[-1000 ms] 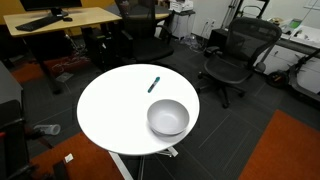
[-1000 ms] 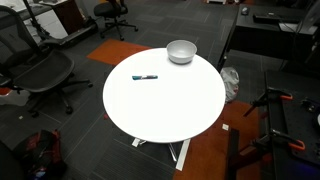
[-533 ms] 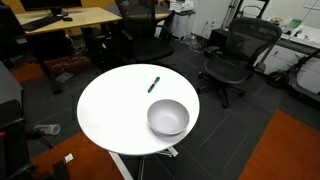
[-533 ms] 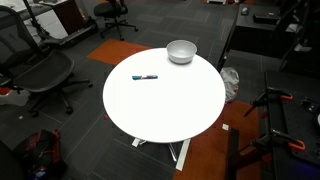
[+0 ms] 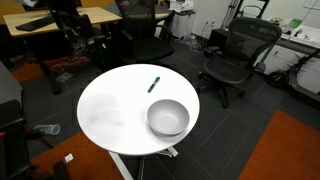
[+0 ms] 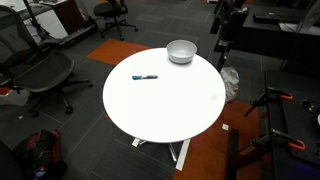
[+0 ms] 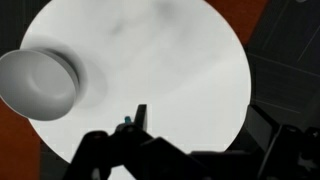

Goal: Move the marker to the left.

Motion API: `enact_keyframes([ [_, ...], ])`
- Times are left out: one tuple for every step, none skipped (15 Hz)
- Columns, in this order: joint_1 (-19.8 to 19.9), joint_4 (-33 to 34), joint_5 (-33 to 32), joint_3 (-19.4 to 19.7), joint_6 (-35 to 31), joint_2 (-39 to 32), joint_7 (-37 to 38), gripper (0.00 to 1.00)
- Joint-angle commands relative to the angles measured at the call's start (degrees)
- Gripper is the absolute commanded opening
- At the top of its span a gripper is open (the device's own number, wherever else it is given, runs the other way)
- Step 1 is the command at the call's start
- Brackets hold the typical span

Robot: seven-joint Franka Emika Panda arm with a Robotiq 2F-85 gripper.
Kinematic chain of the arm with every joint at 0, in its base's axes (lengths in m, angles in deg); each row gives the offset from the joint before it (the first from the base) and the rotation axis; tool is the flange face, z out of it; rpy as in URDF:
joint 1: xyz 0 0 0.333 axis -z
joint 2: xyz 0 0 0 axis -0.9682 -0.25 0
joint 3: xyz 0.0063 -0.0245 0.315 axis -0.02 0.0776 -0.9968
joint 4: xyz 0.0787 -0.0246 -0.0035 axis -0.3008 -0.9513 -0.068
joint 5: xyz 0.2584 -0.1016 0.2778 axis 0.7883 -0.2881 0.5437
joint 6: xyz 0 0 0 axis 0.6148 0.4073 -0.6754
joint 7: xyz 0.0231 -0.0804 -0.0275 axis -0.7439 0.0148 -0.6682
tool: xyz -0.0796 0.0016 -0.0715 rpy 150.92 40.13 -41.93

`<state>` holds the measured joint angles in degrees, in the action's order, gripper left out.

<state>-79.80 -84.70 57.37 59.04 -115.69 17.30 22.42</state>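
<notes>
The marker (image 5: 153, 84) is a slim dark stick with a teal end. It lies on the round white table (image 5: 110, 110) and also shows in an exterior view (image 6: 145, 77). The grey-white bowl (image 5: 168, 117) stands near the table's edge (image 6: 181, 51), apart from the marker. In the wrist view the bowl (image 7: 38, 82) is at the left. The marker's teal tip (image 7: 127, 120) peeks out beside a dark finger. My gripper (image 7: 200, 128) hangs high over the table, its fingers wide apart and empty. The arm (image 6: 228, 18) is dark and blurred beyond the table.
Office chairs (image 5: 235, 55) and a wooden desk (image 5: 60, 18) stand round the table. Another chair (image 6: 40, 75) and an orange floor mat (image 6: 215, 150) lie beside it. The table's white top (image 7: 170, 60) is bare apart from the bowl and marker.
The arm has swung into both exterior views near the table's far edge. The marker and the bowl have not moved.
</notes>
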Motion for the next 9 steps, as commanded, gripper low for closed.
enact_keyframes([
  [0.7,8.3,1.0,0.8,-4.7,-12.5,-5.5,1.00],
  [1.1,10.3,1.6,0.9,-6.0,-15.6,-6.9,1.00],
  [1.7,12.3,1.8,0.8,-7.2,-18.5,-8.2,1.00],
  [2.4,14.4,1.7,0.5,-8.3,-21.3,-9.0,1.00],
  [3.1,16.6,1.7,0.1,-9.2,-24.0,-9.6,1.00],
  [3.7,18.6,1.0,-0.1,-10.0,-26.4,-9.3,1.00],
  [4.4,21.1,1.4,-0.4,-9.8,-28.8,-9.6,1.00],
  [5.1,23.3,1.8,-0.9,-9.8,-30.9,-10.4,1.00],
  [5.8,25.9,2.0,-1.4,-9.1,-33.0,-10.8,1.00],
])
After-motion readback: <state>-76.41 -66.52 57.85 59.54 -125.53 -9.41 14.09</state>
